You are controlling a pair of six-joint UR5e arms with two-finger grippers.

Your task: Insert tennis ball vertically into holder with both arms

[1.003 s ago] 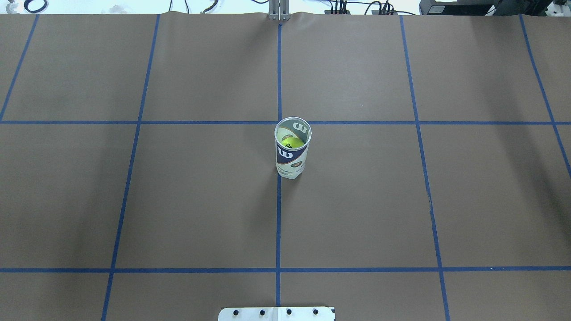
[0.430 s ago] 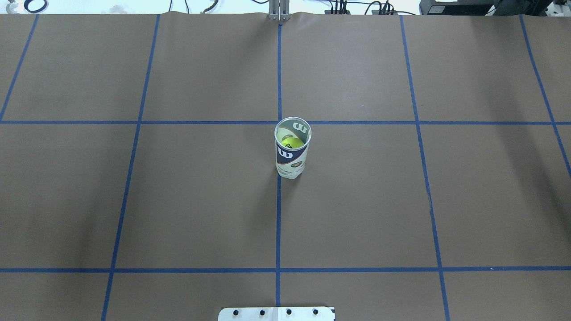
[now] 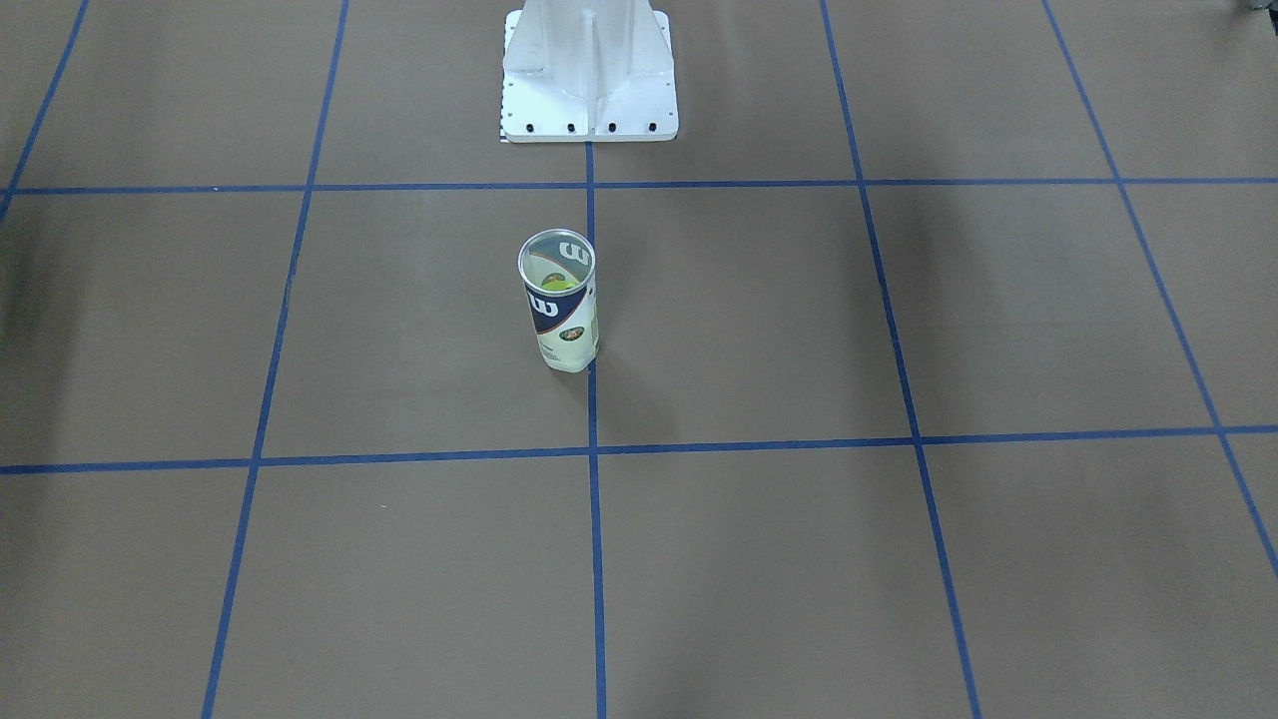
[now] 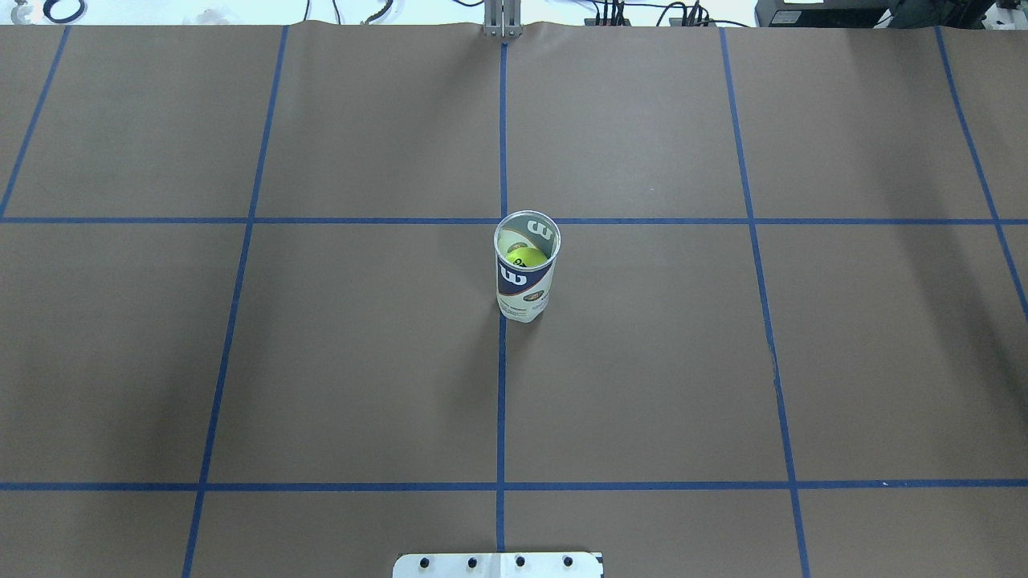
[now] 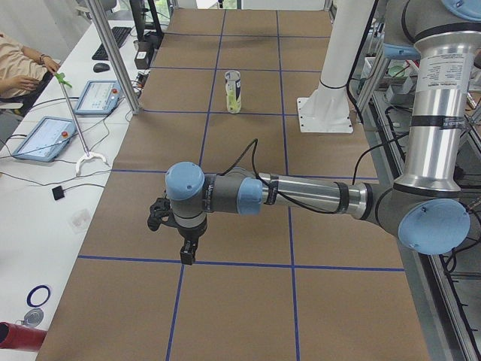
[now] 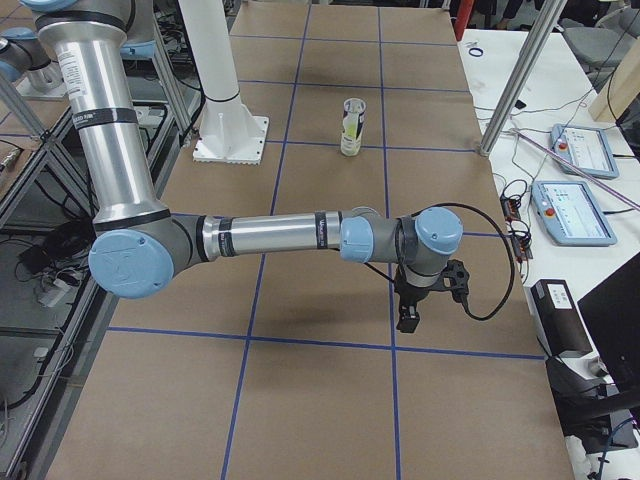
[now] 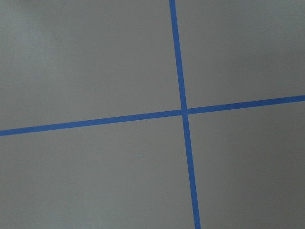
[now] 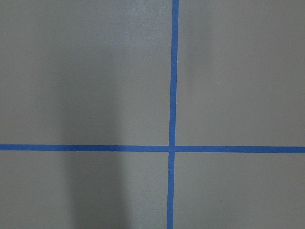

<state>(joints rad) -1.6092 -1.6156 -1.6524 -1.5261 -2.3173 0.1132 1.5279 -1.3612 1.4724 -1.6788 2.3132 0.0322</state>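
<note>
Tennis ball (image 4: 526,258) inside upright holder (image 4: 523,282), axis vertical; well apart from left gripper (image 5: 186,253) and right gripper (image 6: 408,320), neither nearer. Jaw opening impossible to tell.

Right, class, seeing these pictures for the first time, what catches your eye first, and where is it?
The clear holder stands upright near the middle of the brown table, by a blue tape line, with the neon tennis ball inside it. In the side views, the left arm and the right arm each stretch out over the table's ends, far from the holder.
</note>
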